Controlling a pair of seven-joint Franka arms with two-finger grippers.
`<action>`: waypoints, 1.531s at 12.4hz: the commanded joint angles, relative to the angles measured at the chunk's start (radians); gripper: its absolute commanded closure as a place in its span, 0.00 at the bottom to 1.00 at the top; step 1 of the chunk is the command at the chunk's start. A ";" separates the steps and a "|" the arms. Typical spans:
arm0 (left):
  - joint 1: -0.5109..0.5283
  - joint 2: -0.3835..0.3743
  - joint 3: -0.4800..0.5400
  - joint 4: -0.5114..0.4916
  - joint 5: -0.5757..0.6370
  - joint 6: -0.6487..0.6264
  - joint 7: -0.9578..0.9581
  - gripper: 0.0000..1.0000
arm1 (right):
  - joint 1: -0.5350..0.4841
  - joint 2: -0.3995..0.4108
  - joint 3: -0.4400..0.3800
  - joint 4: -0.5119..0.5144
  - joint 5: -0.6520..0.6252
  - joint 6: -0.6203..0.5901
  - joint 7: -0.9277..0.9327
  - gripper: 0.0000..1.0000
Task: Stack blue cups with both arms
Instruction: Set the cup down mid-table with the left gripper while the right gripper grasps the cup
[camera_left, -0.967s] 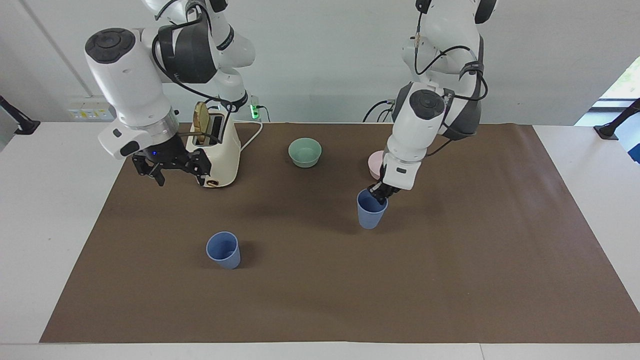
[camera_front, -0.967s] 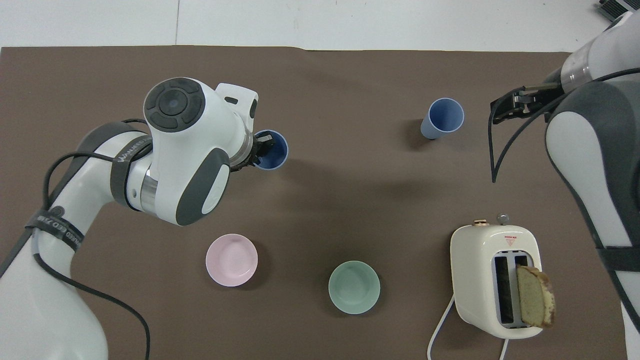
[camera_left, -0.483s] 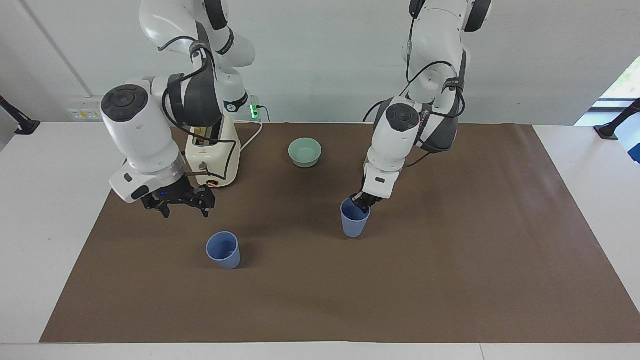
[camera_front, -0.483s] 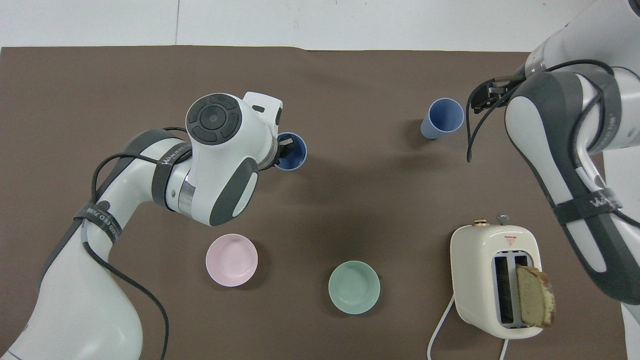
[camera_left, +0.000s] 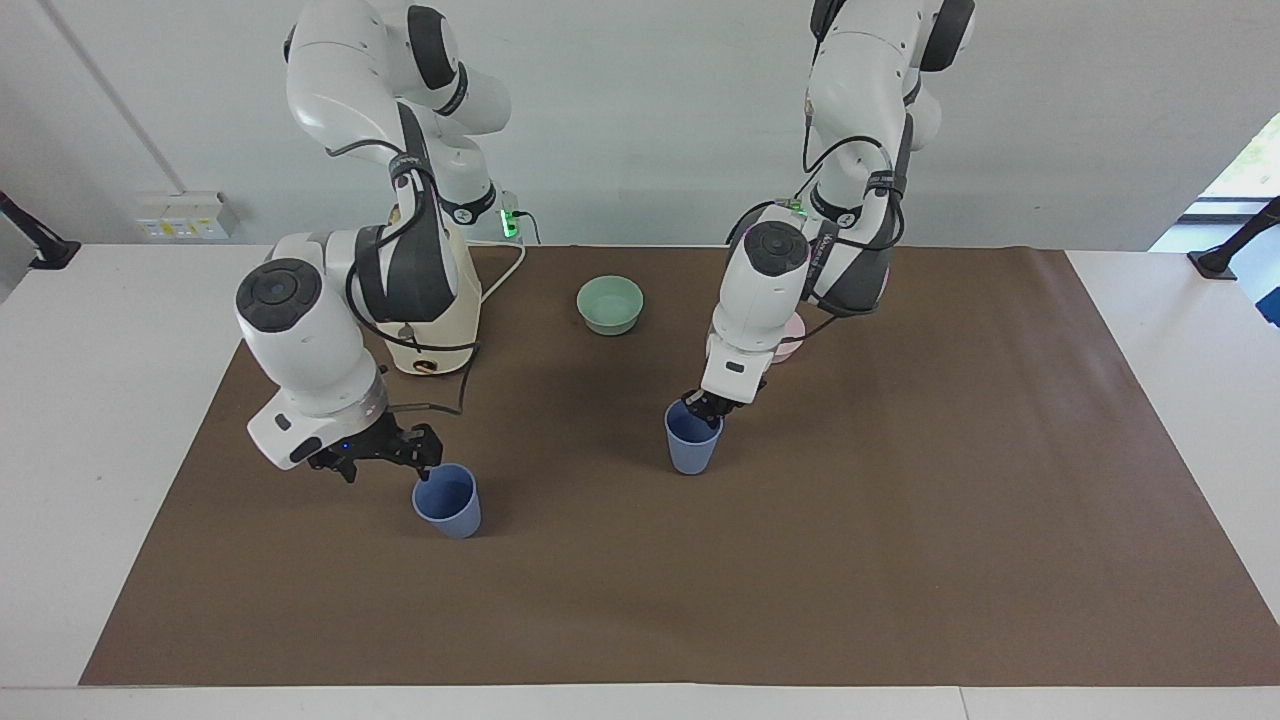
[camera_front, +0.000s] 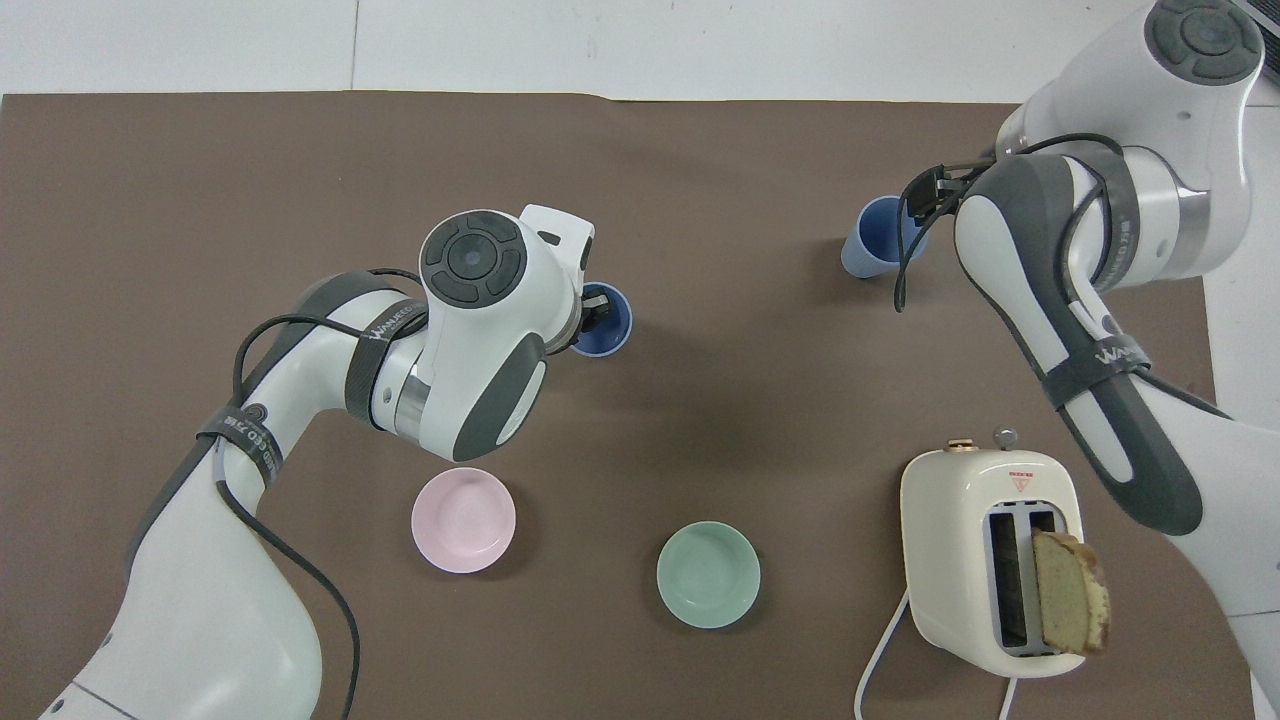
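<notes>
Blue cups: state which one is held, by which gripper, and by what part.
The left gripper holds one blue cup by its rim, on the side nearer the robots. The right gripper is open beside the other blue cup, holding nothing.

- Pink bowl (camera_left: 792, 338) mostly hidden in the facing view, only a sliver showing past the left arm (camera_left: 760, 290).
- Left end effector (camera_front: 594, 312) largely covered by the wrist in the overhead view.
- Toaster (camera_left: 432, 320) partly screened by the right arm (camera_left: 320, 350); bread slice out of sight there.
- Arm bases cut off by frame edges.
</notes>
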 joint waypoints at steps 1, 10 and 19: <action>-0.026 -0.015 0.015 -0.034 0.012 0.021 -0.041 1.00 | 0.004 0.052 0.007 0.026 -0.028 0.043 0.015 0.00; 0.129 -0.139 0.040 0.005 0.058 -0.151 0.261 0.00 | 0.007 0.055 0.008 -0.011 -0.007 0.083 0.032 0.16; 0.426 -0.369 0.040 -0.177 0.046 -0.297 0.808 0.00 | 0.005 0.051 0.008 -0.014 -0.016 0.083 0.034 1.00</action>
